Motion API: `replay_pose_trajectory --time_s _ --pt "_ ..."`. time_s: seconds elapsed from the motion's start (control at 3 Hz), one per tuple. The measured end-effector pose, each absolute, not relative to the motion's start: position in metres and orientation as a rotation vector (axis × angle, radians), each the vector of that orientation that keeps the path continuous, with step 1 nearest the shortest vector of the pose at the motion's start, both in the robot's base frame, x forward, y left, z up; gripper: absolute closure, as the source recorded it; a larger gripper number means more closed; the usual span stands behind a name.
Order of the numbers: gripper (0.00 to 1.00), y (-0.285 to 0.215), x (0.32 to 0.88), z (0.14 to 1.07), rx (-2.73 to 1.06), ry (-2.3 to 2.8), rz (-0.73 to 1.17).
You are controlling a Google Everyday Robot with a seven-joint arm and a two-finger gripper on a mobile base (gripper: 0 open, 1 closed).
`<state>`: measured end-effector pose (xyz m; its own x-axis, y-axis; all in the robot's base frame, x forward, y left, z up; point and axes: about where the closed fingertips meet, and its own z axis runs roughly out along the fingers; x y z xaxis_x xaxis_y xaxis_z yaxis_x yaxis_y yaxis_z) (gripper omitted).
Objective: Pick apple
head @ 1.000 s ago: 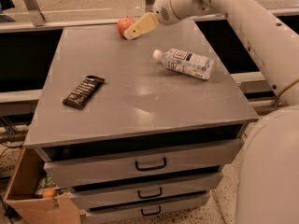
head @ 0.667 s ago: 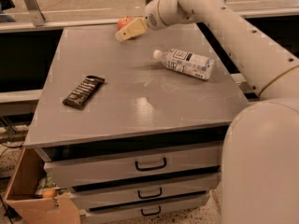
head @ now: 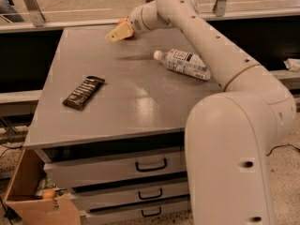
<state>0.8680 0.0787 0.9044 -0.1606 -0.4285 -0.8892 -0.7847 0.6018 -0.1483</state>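
Observation:
The apple (head: 122,20) is at the far edge of the grey table (head: 140,107), left of centre. Only a reddish-orange sliver of it shows, just above and behind my gripper. My gripper (head: 118,33) is tan, at the end of the white arm (head: 206,36) that reaches in from the right. It hangs right in front of the apple, close over the table top. I cannot tell whether it touches the apple.
A clear plastic bottle (head: 182,63) lies on its side at the table's right. A dark snack bar (head: 83,92) lies at the left. Drawers (head: 140,165) are below the top. An open cardboard box (head: 28,196) at floor left holds a small orange round thing (head: 48,194).
My gripper has swung left along the far edge. It was to the right of the apple and now covers most of it.

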Motion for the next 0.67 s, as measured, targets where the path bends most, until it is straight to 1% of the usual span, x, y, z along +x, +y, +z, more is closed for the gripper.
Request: replay_pose_trajectory --time_s 0.67 --pt "0.0 0.07 0.903 0.882 -0.913 1.876 0.375"
